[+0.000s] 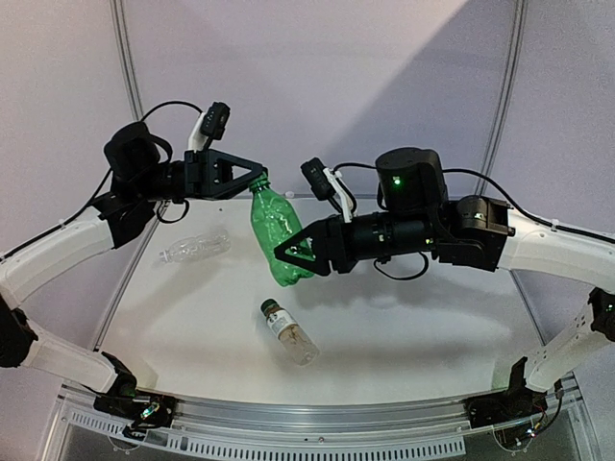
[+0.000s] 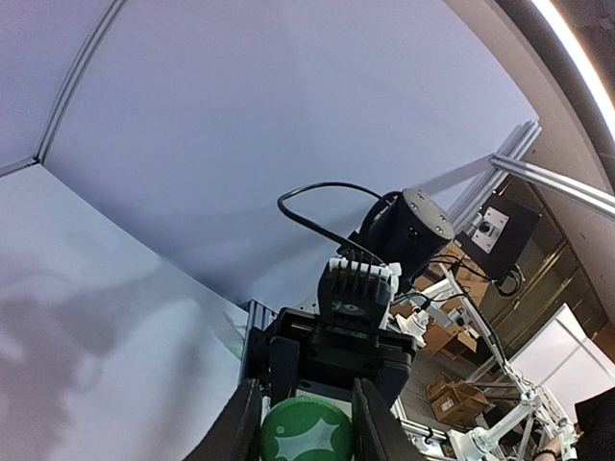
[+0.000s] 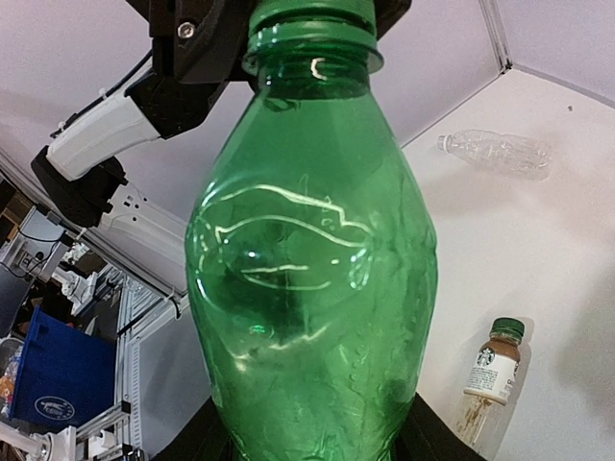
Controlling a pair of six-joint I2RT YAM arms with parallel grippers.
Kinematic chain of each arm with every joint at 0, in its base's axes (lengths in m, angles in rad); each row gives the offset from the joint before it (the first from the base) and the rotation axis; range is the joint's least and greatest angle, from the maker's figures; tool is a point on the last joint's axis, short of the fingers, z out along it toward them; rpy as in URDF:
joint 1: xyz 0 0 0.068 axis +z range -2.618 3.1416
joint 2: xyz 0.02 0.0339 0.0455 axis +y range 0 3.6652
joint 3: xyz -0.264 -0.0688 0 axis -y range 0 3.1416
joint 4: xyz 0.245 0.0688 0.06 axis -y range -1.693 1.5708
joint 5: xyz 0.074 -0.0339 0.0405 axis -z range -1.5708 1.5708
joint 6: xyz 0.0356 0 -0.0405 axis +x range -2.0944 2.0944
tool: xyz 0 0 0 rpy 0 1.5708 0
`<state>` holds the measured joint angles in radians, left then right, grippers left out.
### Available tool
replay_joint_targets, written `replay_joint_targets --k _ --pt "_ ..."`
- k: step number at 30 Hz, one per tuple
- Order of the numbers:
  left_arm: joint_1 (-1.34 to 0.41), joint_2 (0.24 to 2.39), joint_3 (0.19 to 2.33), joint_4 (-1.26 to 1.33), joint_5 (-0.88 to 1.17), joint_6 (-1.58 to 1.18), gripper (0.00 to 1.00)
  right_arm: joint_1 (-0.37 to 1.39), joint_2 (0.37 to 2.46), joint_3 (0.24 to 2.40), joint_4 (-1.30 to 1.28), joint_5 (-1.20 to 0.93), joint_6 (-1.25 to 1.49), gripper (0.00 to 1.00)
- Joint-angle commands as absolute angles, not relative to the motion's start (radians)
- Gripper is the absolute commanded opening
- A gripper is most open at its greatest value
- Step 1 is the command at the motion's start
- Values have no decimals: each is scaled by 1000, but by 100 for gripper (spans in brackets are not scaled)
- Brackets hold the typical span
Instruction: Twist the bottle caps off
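cap (image 2: pixel 306 430) in left end effector (image 1: pixel 258 174)

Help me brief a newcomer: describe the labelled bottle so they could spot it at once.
Start at the white table. Near the green bottle held in the air, a clear bottle lies on its side, nearest the front edge. Only it carries a white-and-brown label; the other clear bottle is bare.
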<state>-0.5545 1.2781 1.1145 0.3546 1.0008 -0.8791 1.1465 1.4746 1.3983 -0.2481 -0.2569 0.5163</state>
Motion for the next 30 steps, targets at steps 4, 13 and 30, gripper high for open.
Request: replay_joint_targets --k 4,13,30 --pt "-592 1302 1100 198 883 -844 11 1145 1531 1513 -413 -9 499 0" --pt "-662 1413 1207 -125 538 -912 11 1187 1682 1747 -776 409 495 0" --pt "-680 1482 1365 -189 515 -908 80 1195 1635 1684 -825 522 477 0"
